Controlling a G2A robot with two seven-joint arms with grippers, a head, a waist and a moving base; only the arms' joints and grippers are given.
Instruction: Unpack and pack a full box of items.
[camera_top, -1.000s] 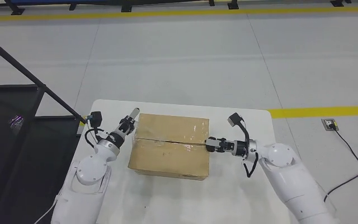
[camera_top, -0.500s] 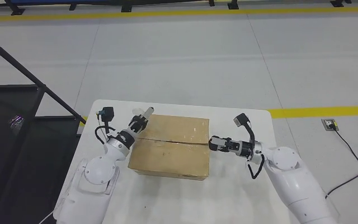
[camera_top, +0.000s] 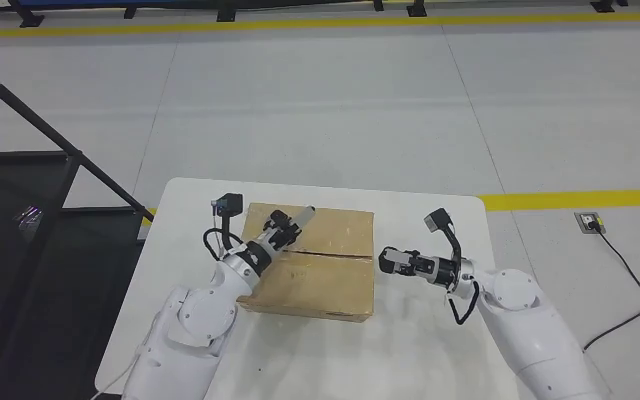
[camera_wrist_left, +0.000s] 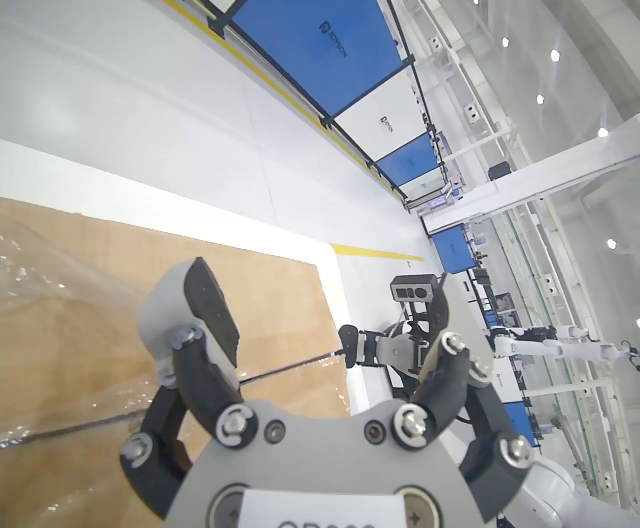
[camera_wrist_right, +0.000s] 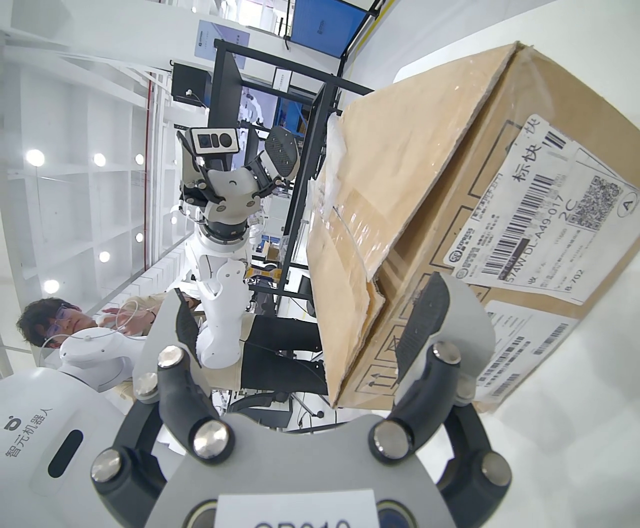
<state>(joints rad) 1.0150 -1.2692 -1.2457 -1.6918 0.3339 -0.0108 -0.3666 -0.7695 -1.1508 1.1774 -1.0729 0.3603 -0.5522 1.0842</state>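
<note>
White table (camera_top: 430, 340), rounded corners, lower middle of the top view; both arms enter from the bottom edge. Cardboard box (camera_top: 320, 275) sits closed on the table's middle, just below frame centre, lid flaps meeting at a dark seam (camera_top: 320, 256) running left to right. Left gripper (camera_top: 290, 222) hovers over the far left part of the lid, aimed toward the upper right of the frame. From its own wrist camera the left gripper (camera_wrist_left: 325, 300) is spread wide, nothing between the pads, with the brown lid and wrinkled clear tape (camera_wrist_left: 45, 280) beneath. Right gripper (camera_top: 385, 262) lies just right of centre, level with the seam and just beside the box's right end; contact cannot be told from above. From its own wrist camera the right gripper (camera_wrist_right: 305, 305) is likewise released, holding nothing, and faces the box's end, where one flap edge is frayed and slightly lifted. White shipping labels (camera_wrist_right: 550, 220) cover that end face. Beyond the table, pale grey floor. Yellow floor line (camera_top: 560, 200) runs off the right edge at mid-height. Floor socket (camera_top: 588, 222) with a black cable sits just below that line. Black frame (camera_top: 45, 190) stands at the left edge.
</note>
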